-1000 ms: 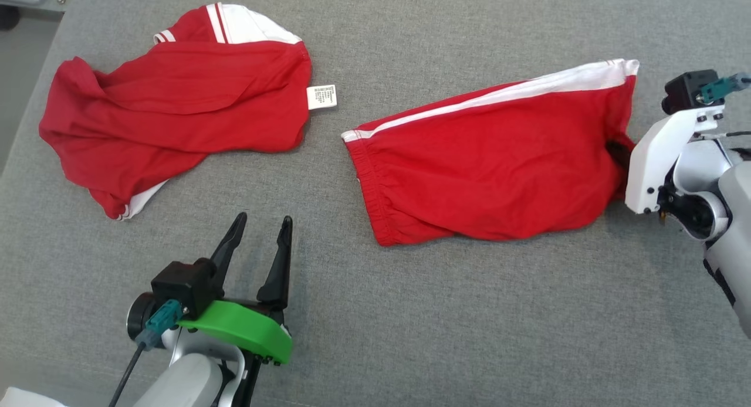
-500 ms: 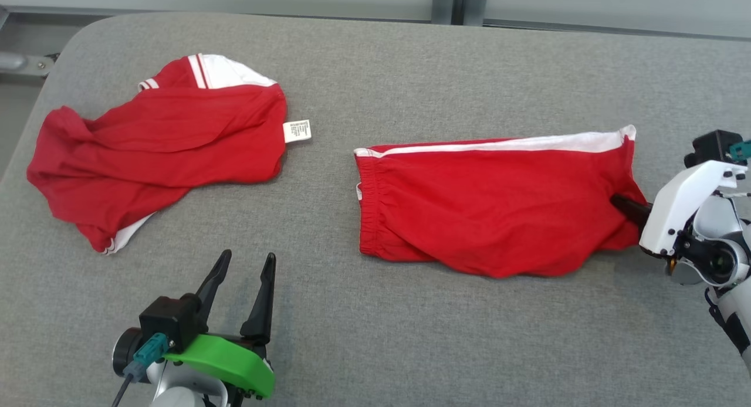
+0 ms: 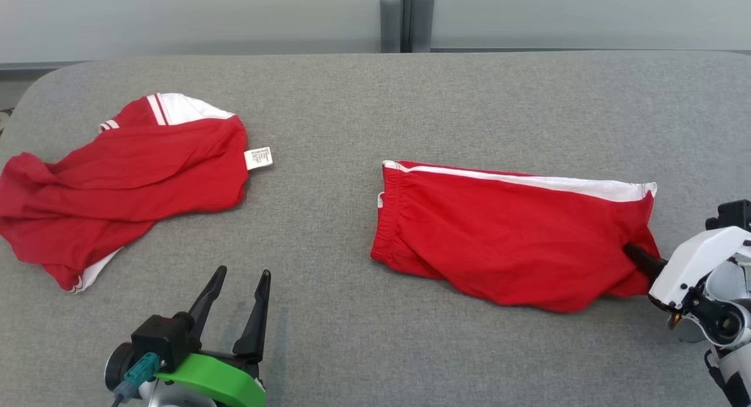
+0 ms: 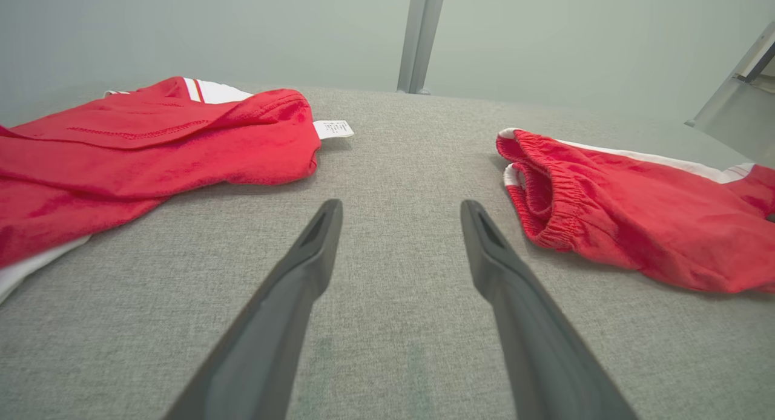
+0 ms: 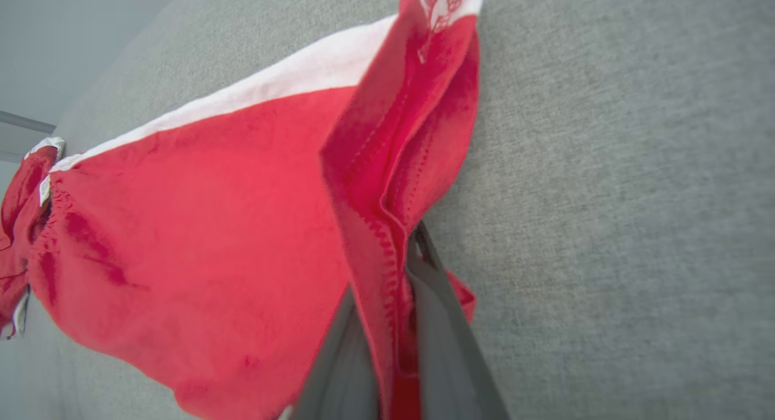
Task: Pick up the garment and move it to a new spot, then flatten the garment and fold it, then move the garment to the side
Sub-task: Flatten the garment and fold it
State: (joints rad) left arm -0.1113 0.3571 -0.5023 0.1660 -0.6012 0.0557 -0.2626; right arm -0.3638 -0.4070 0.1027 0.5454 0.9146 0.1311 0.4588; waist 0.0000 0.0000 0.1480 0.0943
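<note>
The right gripper (image 3: 633,253) is pinched tight on the right hem of the shorts (image 3: 510,231), while the left gripper (image 3: 242,272), the other of two, stands spread wide and empty, left of the shorts' waistband and clear of it. The shorts are one of two red-and-white garments; the crumpled garment (image 3: 117,184) lies well apart beyond their waistband. Both rest on a grey fabric tabletop (image 3: 352,102), with a pale wall (image 3: 176,20) and a grey post (image 3: 402,20) behind the shorts.

Shorts (image 3: 516,237): red, white stripe along far edge, red gathered waistband.
Second garment (image 3: 117,184): red, white panel with thin red stripes, white trim at near end.
Label (image 3: 259,158): white, dark print.
Table cover (image 3: 352,102): grey weave.
Left gripper (image 3: 243,272): black fingers (image 3: 255,319), green mount (image 3: 211,383).
</note>
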